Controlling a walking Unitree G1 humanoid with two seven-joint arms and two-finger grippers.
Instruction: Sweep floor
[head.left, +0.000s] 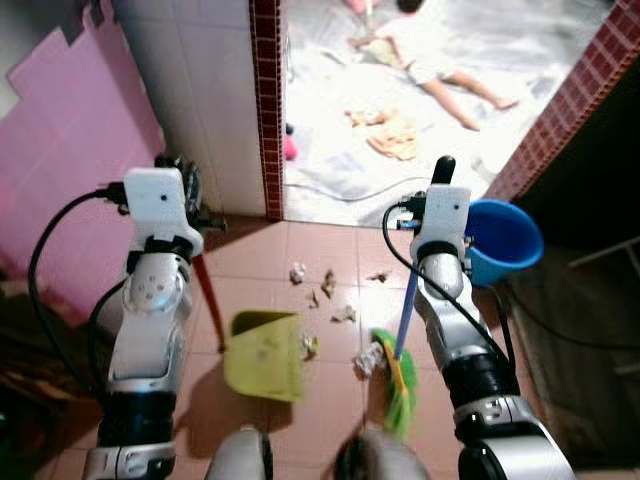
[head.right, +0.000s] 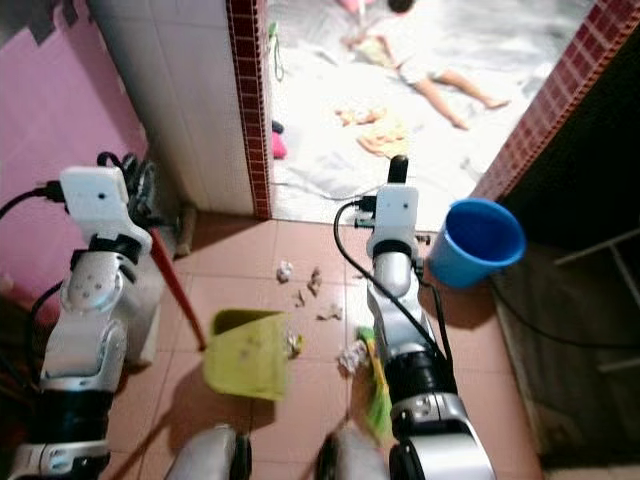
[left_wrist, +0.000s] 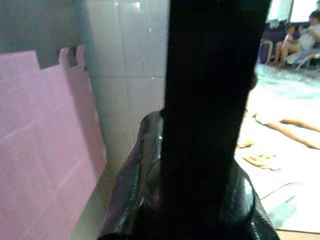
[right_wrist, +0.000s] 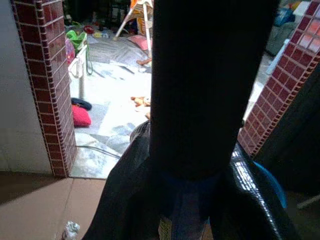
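Terracotta tile floor (head.left: 330, 250) by white-tiled wall, brick-edged doorway. Left eye view: left tool (head.left: 185, 195) clamped on red handle of lime-green dustpan (head.left: 265, 355), pan flat on floor. Right tool (head.left: 443, 175) clamped on blue-handled broom (head.left: 398, 375), green bristles beside crumpled paper scraps (head.left: 330, 290) near pan mouth. Blue bucket (head.left: 505, 240) right. Person (head.left: 440, 65) lying beyond doorway. Right wrist view: black fingers (right_wrist: 215, 85) around blue handle. Left wrist view: pink panel (left_wrist: 45, 150) against wall.

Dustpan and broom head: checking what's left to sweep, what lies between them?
In the left eye view, a crumpled paper scrap lies on bare tile between the dustpan and broom head.
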